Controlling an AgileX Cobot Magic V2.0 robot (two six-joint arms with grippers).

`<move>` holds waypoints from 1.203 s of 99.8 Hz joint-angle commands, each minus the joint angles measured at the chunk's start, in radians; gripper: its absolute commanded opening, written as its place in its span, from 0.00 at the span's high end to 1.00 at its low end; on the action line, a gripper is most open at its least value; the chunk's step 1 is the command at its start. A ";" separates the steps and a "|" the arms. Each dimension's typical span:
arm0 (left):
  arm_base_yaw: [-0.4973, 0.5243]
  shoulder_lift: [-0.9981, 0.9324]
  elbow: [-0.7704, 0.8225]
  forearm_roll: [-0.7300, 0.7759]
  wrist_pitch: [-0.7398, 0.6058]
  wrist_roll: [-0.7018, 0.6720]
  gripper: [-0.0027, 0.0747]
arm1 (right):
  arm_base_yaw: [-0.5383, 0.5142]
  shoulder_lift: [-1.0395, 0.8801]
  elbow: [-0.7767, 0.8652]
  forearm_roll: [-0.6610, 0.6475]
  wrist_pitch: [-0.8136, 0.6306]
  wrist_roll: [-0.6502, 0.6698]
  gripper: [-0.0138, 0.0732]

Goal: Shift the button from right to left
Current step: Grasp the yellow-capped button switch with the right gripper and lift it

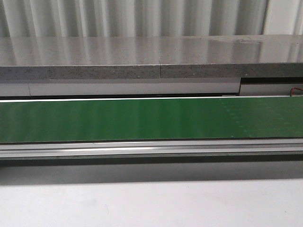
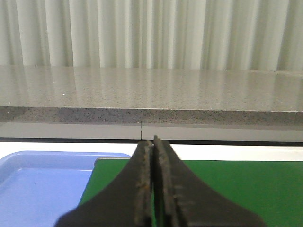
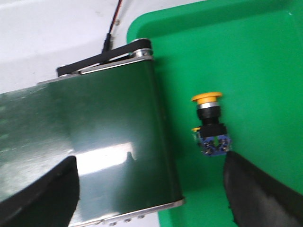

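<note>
One button (image 3: 210, 125) (lying sideways) in green tray (image 3: 265, 61) | right gripper (image 3: 151, 189) spread wide | left gripper (image 2: 154, 184) clenched

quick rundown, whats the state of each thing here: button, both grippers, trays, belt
button: lying on its side in the green tray, not gripped
right gripper: open, above belt end and tray
left gripper: shut, holding nothing
blue tray: visible part empty
conveyor belt: nothing on it
</note>
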 commanded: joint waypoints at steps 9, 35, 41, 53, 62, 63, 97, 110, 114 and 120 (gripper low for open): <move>-0.007 -0.033 0.026 -0.001 -0.079 -0.006 0.99 | -0.144 0.082 -0.047 0.127 -0.110 -0.172 0.13; -0.007 -0.033 0.026 -0.001 -0.079 -0.006 0.99 | -0.220 0.237 -0.048 0.259 -0.210 -0.354 0.13; -0.007 -0.033 0.026 -0.001 -0.079 -0.006 0.99 | -0.225 0.273 -0.048 0.258 -0.216 -0.372 0.13; -0.007 -0.033 0.026 -0.001 -0.079 -0.006 0.99 | -0.247 0.320 -0.048 0.258 -0.217 -0.386 0.13; -0.007 -0.033 0.026 -0.001 -0.079 -0.006 0.99 | -0.257 0.339 -0.048 0.258 -0.226 -0.396 0.13; -0.007 -0.033 0.026 -0.001 -0.079 -0.006 0.99 | -0.257 0.339 -0.048 0.258 -0.228 -0.398 0.13; -0.007 -0.033 0.026 -0.001 -0.079 -0.006 0.99 | -0.258 0.428 -0.048 0.258 -0.265 -0.421 0.13; -0.007 -0.033 0.026 -0.001 -0.079 -0.006 0.99 | -0.257 0.462 -0.048 0.258 -0.277 -0.424 0.13; -0.007 -0.033 0.026 -0.001 -0.079 -0.006 0.99 | -0.257 0.475 -0.050 0.258 -0.279 -0.424 0.13; -0.007 -0.033 0.026 -0.001 -0.079 -0.006 0.99 | -0.256 0.492 -0.050 0.258 -0.278 -0.424 0.13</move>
